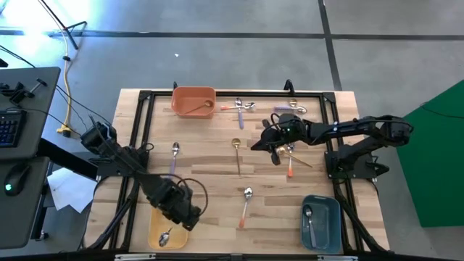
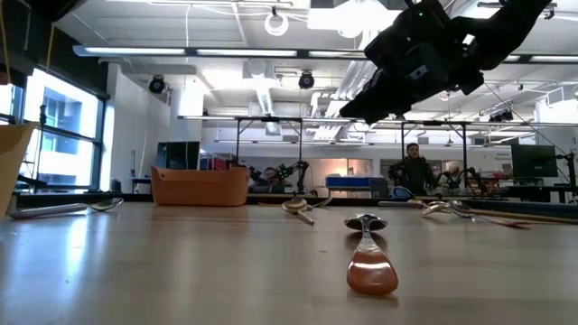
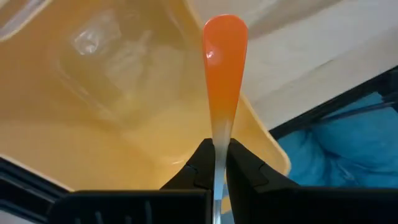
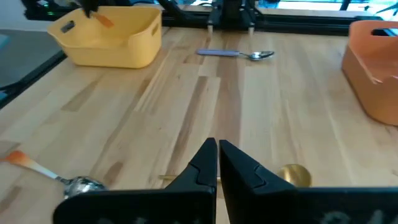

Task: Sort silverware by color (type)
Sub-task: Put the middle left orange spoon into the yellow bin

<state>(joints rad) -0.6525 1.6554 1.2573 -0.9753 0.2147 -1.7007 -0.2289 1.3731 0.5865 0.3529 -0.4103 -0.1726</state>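
Left wrist view: the left gripper point(image 3: 214, 163) is clamped on an orange-handled spoon point(image 3: 222, 68), its long axis pointing straight out from the fingers over the yellow bin point(image 3: 93, 124). In the high view this gripper sits at the table's point(image 1: 210, 167) 7 o'clock; the right gripper point(image 1: 276, 154), closed and empty, hovers near 2 o'clock. Bare wood table, open workshop behind.
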